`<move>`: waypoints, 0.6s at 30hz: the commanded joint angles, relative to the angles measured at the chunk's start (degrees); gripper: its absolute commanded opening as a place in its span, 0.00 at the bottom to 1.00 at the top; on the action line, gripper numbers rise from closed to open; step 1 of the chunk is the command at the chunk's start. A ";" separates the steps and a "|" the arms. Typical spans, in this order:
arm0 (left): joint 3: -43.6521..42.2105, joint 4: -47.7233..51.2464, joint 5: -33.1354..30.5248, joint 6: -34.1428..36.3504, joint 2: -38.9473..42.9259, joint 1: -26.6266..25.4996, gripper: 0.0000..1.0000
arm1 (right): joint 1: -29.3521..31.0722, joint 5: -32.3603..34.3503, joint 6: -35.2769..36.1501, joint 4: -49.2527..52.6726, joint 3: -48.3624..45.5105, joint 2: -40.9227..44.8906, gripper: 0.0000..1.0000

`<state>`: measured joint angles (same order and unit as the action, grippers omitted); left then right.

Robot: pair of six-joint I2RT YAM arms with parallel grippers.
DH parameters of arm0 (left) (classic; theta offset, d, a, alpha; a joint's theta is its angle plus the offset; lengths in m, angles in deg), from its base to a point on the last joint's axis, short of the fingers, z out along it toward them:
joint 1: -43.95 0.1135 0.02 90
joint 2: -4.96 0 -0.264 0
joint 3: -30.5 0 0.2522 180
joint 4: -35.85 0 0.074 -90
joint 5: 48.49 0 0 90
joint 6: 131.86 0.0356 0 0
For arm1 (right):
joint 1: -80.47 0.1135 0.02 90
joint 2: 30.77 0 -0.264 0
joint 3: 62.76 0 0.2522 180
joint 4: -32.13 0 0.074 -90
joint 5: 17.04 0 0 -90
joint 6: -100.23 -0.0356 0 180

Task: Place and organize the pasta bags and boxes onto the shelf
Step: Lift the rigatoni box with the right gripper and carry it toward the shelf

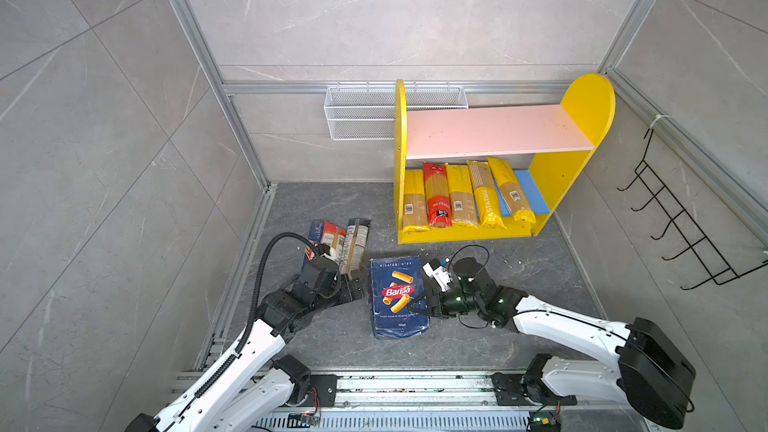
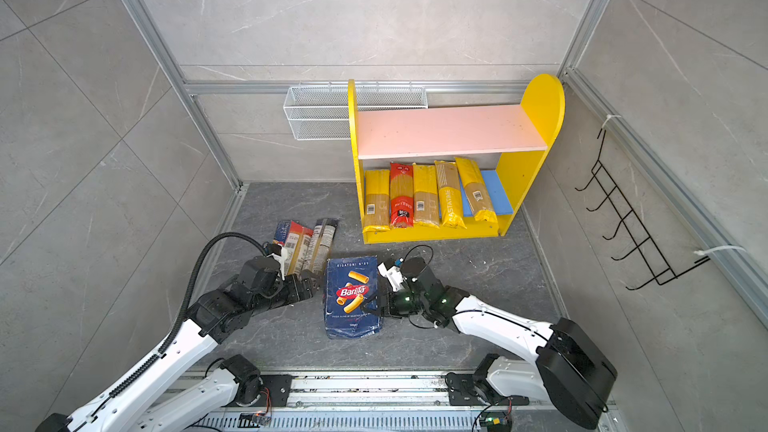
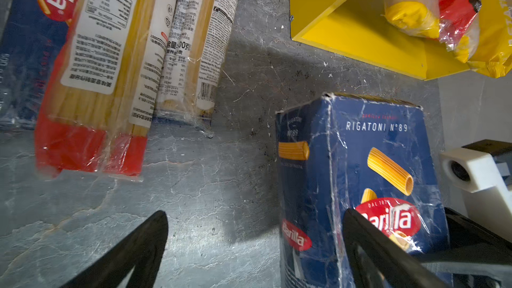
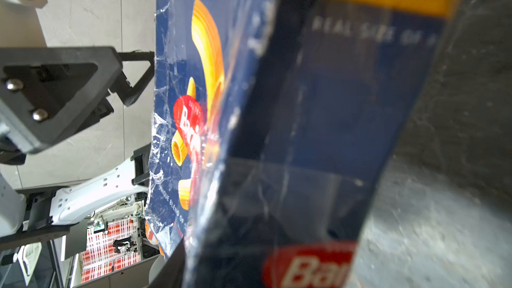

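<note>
On the desk (image 1: 540,284) before the shelf (image 1: 590,105), its pink board (image 1: 490,130) bare, the rigatoni box (image 1: 397,297) is face up. Right jaws pinch its side edge; left jaws gape wide just beside it. Best lift it level, clear the board's front lip, and set it down upright there, logo outward.

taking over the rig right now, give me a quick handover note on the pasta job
Grippers: left gripper open, beside the rigatoni box; right gripper shut on that box's right edge, box face up in front of the shelf.
Done: five bags, four yellow and one red, lie on the blue lower board; pink upper board bare.
Left: the rigatoni box, plus spaghetti box, red-and-clear bag and dark bag lying together on the floor at the left.
</note>
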<state>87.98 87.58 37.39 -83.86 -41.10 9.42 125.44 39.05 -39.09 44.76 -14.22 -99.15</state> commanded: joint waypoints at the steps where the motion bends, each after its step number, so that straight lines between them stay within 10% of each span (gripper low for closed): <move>1: 2.97 2.27 -1.76 1.27 0.75 -0.37 1.00 | -0.15 -0.43 4.85 2.73 5.55 5.51 0.29; 18: 8.39 -0.39 0.34 3.45 -4.97 -0.34 1.00 | -3.65 4.06 11.74 28.95 23.64 12.82 0.29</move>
<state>93.97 88.48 37.17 -82.53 -45.63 9.42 123.23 43.55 -30.83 73.98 3.53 -89.36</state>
